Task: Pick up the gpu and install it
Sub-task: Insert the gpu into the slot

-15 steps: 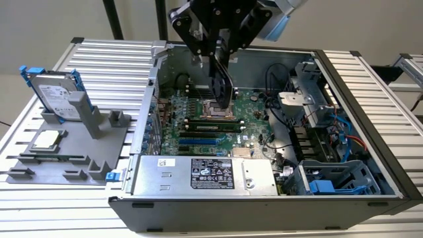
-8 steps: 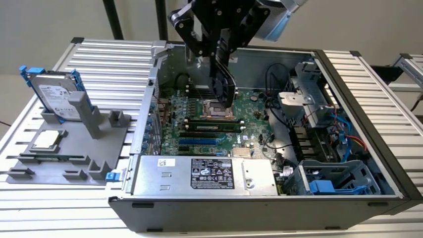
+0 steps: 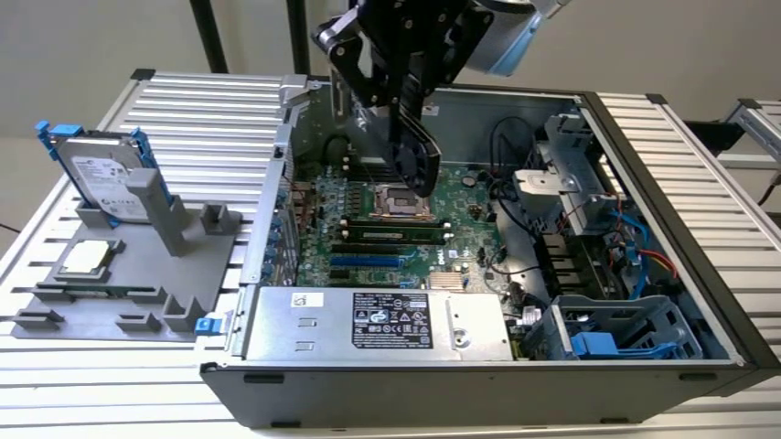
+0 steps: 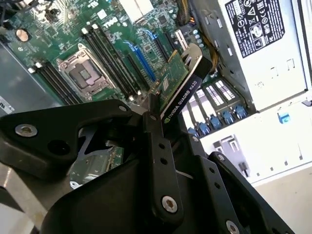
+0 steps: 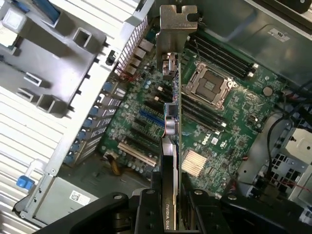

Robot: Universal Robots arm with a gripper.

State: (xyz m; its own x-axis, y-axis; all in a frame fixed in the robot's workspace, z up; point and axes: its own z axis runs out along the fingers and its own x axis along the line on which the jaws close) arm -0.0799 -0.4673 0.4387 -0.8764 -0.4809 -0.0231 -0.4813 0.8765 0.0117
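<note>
1. Here, the gripper [image 3: 407, 128] is clamped on the gpu [image 3: 418, 169], with its fingers [image 4: 157, 146] pressed against the card's two flat faces.
2. The gpu hangs on edge over the motherboard [image 3: 366, 242] inside the open computer case [image 3: 683, 229], clear of the slots.
3. In the first wrist view its silver bracket [image 5: 178, 24] is at the end away from the gripper.
4. In the second wrist view the card's green face is turned toward the processor socket [image 4: 84, 74].
5. Outside the case, on the exterior view's left, a hard drive [image 3: 104, 174] stands upright in a grey holder [image 3: 134, 306], and a square chip [image 3: 88, 258] lies flat near it.
</note>
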